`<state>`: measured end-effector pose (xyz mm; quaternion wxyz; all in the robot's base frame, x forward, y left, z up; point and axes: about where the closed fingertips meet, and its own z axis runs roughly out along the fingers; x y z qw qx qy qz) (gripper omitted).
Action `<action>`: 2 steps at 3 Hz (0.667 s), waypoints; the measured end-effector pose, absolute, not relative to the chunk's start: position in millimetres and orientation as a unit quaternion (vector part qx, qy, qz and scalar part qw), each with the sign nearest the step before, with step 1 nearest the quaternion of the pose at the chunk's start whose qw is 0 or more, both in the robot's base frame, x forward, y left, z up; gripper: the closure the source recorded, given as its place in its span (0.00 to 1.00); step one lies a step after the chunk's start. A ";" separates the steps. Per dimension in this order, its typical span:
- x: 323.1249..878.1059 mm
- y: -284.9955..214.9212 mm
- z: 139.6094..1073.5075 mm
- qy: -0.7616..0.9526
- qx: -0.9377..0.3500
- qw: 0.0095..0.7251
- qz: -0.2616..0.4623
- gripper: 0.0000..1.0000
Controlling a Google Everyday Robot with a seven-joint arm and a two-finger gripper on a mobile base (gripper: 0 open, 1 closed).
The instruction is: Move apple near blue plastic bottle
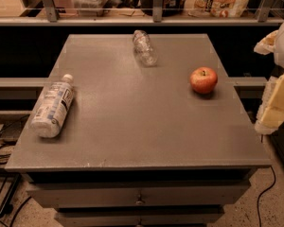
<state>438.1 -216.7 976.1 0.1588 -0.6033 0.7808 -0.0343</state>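
Note:
The red apple point(203, 80) stands upright on the right side of the grey table top point(142, 122). The blue plastic bottle point(52, 106), clear with a white cap and a white-and-blue label, lies on its side at the table's left edge. My gripper point(277, 96) shows as white and yellowish parts at the frame's right edge, off the table's right side and to the right of the apple, not touching it. The apple and the bottle are far apart, with most of the table's width between them.
A smaller clear bottle without a label point(145, 48) lies at the table's back middle. A shelf with rails and packaged goods point(217, 1) runs behind. Drawers point(139, 197) are below the top. Cables point(0, 150) lie on the floor at the left.

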 end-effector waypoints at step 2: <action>454.6 -210.7 977.0 0.775 -0.602 0.193 -0.014 0.00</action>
